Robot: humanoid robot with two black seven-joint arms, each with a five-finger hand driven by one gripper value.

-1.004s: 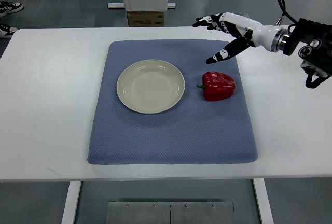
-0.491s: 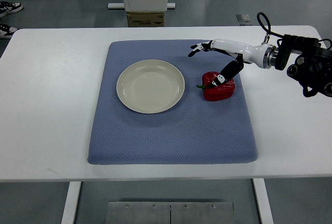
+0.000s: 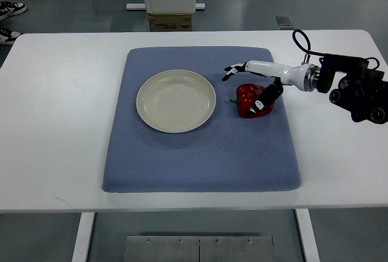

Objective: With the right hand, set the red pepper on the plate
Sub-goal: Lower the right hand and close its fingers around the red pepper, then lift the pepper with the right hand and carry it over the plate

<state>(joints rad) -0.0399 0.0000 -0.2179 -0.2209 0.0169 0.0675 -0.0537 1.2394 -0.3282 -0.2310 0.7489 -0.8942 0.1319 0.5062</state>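
Observation:
A red pepper [image 3: 248, 99] with a green stem lies on its side on the blue mat [image 3: 200, 153], just right of the cream plate [image 3: 176, 100]. My right hand [image 3: 250, 86] reaches in from the right edge and sits over the pepper. Its fingers [image 3: 233, 69] stretch past the pepper's far side, and the thumb [image 3: 267, 97] rests against the near right side. The fingers are spread and do not close on the pepper. The plate has nothing on it. My left arm does not show.
The mat lies on a white table [image 3: 60, 122]. Behind the table's far edge stand a white column and a cardboard box [image 3: 170, 22]. A person's shoes [image 3: 11, 8] show at the top left.
My right hand came down and toward the near side, from above the mat's far right corner onto the pepper. The pepper and plate have not moved.

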